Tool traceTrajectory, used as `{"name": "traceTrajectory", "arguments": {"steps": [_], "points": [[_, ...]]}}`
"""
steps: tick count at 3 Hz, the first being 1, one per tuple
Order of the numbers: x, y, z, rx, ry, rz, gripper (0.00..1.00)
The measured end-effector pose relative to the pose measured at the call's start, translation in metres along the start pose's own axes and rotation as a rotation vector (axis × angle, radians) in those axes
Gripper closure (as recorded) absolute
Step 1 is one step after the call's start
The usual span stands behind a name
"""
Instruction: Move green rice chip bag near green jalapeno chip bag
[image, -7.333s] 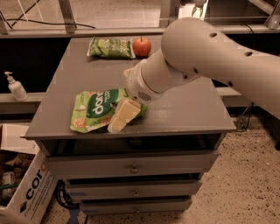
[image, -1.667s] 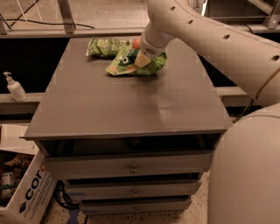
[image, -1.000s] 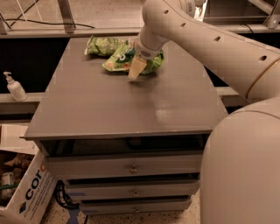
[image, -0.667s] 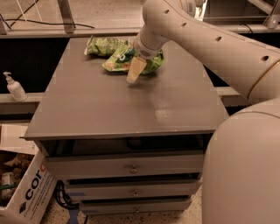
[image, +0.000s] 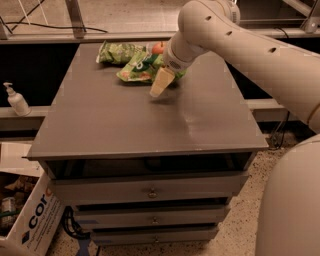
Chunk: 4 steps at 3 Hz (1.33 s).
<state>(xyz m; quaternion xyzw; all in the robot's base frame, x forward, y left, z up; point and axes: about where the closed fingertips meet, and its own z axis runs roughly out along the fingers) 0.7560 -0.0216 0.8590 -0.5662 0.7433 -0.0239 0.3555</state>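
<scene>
Gripper (image: 160, 84) low over rear middle of cabinet top (image: 150, 125), just beside front-right edge of green rice chip bag (image: 136, 71); spread or pressed together: not discernible.
Rice bag bright lime, crinkled, dark green band, lying flat near rear edge. Touches or overlaps duller green jalapeno chip bag (image: 119, 51) behind-left; apple (image: 158, 47) just behind. Wide bare surface toward front, left and right edges.

gripper (image: 161, 83): hovering beside the green rice chip bag (image: 136, 70)
bag's right end: hiding behind the arm (image: 225, 35)
apple (image: 158, 47): half hiding there too
box (image: 35, 220): running off the edge
</scene>
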Motion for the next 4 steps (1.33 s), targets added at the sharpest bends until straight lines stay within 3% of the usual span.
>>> {"name": "traceTrajectory", "arguments": {"steps": [3,4], "points": [[0.058,0.003,-0.076,0.047,-0.218,0.204,0.00],[0.064,0.002,-0.082,0.049,-0.226,0.221,0.00]]}}
